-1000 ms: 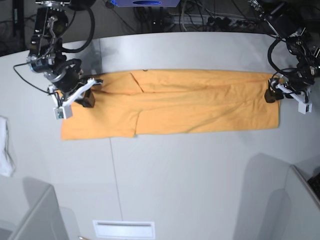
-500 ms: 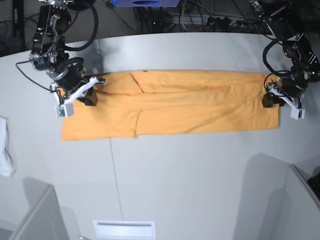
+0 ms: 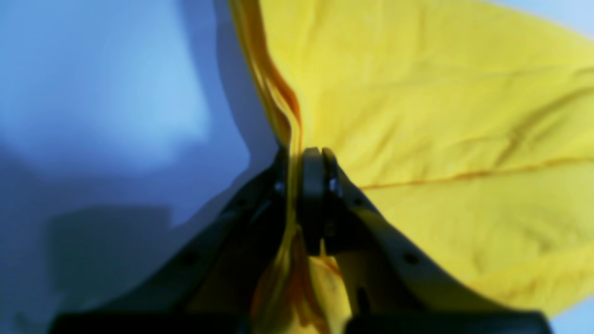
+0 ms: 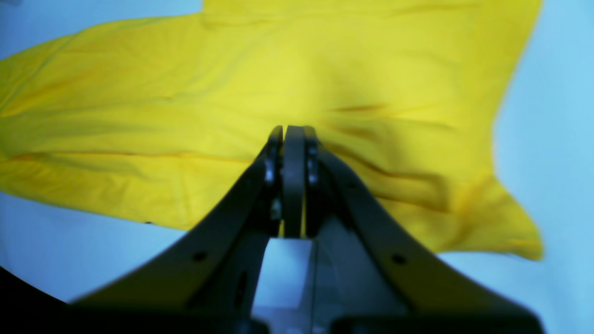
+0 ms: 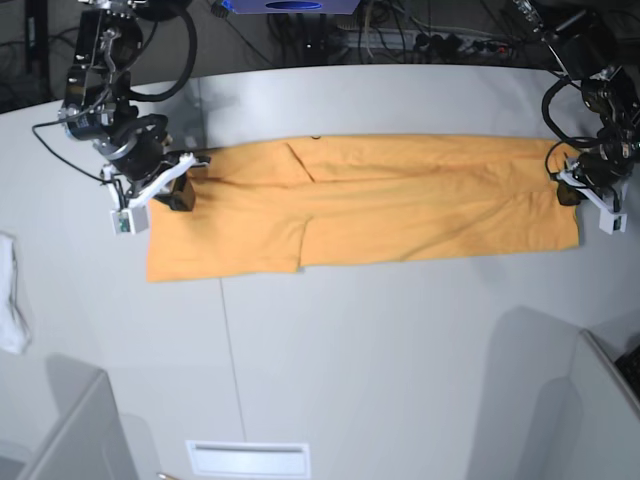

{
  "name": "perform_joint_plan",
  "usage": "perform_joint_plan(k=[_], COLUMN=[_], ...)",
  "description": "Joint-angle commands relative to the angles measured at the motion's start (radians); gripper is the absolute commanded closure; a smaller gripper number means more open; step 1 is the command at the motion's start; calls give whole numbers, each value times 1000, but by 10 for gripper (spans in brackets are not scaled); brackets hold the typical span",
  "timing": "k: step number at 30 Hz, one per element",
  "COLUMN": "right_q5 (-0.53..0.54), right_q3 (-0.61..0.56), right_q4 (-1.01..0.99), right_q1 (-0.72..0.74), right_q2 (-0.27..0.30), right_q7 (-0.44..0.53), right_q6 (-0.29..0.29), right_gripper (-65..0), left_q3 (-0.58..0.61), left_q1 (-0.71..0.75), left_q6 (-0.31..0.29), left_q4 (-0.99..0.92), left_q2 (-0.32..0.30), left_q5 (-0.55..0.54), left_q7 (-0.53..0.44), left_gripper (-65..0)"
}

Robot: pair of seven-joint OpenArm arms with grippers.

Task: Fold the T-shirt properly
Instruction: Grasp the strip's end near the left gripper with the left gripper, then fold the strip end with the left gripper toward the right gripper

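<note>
T-shirt (image 5: 360,205): lengthwise strip on table (image 5: 400,350) | left gripper (image 3: 301,160): clenched on its end hem | right gripper (image 4: 293,139): shut and empty over opposite end, not holding cloth

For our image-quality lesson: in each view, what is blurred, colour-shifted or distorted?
Left wrist view: soft focus, T-shirt reads lemon yellow, table tinted blue. Right wrist view: right gripper dark and blurred. Base view: wide-angle bending of the table edge, shirt looks truer orange, cast shadows at bottom.
</note>
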Motion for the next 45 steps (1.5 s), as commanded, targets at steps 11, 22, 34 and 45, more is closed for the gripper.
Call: perform_joint_plan(k=[11, 22, 34, 45], right_q5=[11, 11, 11, 11], right_q3=[7, 7, 8, 8], right_q4=[17, 17, 17, 17], right_q1=[13, 15, 13, 13], right_q2=[6, 6, 6, 6], right_q7=[26, 26, 26, 26], right_q6=[5, 5, 5, 5], right_gripper=[0, 0, 0, 0], left_q3=[23, 288, 535, 709], left_q1=[153, 198, 164, 106], left_q6=[-10, 158, 248, 365], left_q4=[413, 612, 608, 554], left_q2=[60, 152, 190, 224], left_q5=[-24, -26, -26, -35], left_q7=[-22, -22, -22, -22], left_gripper=[0, 0, 0, 0])
